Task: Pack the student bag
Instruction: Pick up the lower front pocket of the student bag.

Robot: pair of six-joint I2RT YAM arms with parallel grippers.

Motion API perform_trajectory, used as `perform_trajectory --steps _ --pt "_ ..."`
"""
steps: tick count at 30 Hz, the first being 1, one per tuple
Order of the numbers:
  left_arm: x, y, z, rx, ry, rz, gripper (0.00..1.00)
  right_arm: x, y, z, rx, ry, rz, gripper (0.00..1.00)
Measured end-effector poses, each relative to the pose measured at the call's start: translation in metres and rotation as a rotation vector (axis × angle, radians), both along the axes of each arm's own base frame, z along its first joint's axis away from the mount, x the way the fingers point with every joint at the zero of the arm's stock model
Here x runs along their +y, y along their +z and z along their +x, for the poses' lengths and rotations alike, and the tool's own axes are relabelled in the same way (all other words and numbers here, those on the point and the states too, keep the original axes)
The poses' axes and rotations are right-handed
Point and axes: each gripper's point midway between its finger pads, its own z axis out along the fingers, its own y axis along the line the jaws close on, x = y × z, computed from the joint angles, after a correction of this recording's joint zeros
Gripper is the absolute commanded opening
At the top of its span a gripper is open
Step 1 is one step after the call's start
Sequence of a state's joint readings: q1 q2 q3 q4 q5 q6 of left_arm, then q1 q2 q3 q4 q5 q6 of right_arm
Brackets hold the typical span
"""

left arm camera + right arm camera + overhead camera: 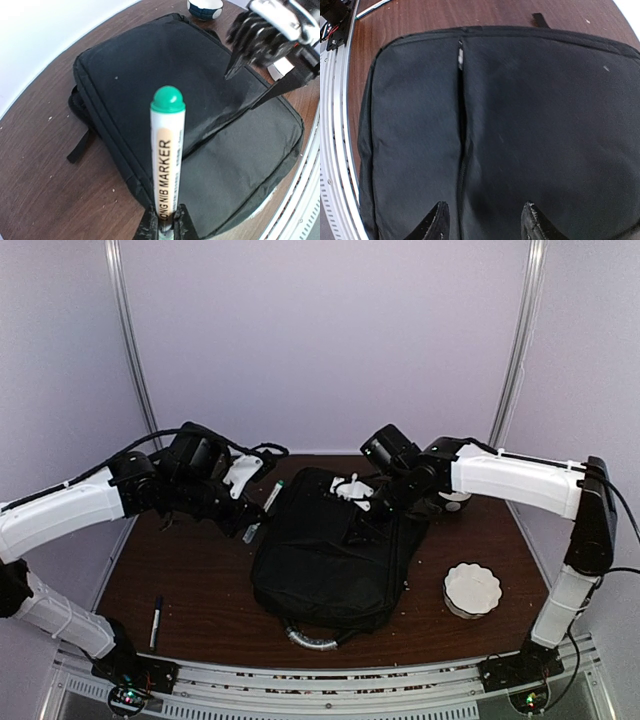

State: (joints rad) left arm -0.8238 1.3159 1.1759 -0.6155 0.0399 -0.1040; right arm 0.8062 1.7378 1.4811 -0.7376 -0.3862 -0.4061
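The student bag (330, 550) is a large black backpack lying flat mid-table, its grey handle (310, 640) toward the near edge. My left gripper (252, 528) hovers by the bag's left edge, shut on the middle of a white marker (272, 496) with a green cap. In the left wrist view the gripper (165, 222) pinches the marker (167, 155) above the bag (150, 75). My right gripper (362, 502) is open and empty over the bag's far end. In the right wrist view the right gripper (484, 220) straddles the partly open zipper (461, 150) on the bag (545, 125).
A white fluted dish (472, 588) sits right of the bag. A blue-and-white bowl (455, 502) stands at the back right, under the right arm. A black pen (155, 620) lies near the front left. A loose strap (80, 145) trails off the bag's far-left side.
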Motion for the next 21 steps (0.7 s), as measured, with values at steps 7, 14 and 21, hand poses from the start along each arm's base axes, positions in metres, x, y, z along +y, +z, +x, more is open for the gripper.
perform_trajectory --steps 7,14,21 --pt "0.029 0.006 -0.016 -0.041 0.04 -0.01 0.0 0.038 -0.014 0.0 0.005 0.044 -0.048 0.51" --pt "0.038 0.005 -0.02 -0.05 0.058 -0.011 0.0 0.039 -0.031 0.012 -0.008 0.008 -0.121 0.46" --pt "0.038 0.005 -0.02 -0.058 0.051 -0.006 0.0 0.035 -0.038 0.014 -0.004 -0.003 -0.158 0.4"
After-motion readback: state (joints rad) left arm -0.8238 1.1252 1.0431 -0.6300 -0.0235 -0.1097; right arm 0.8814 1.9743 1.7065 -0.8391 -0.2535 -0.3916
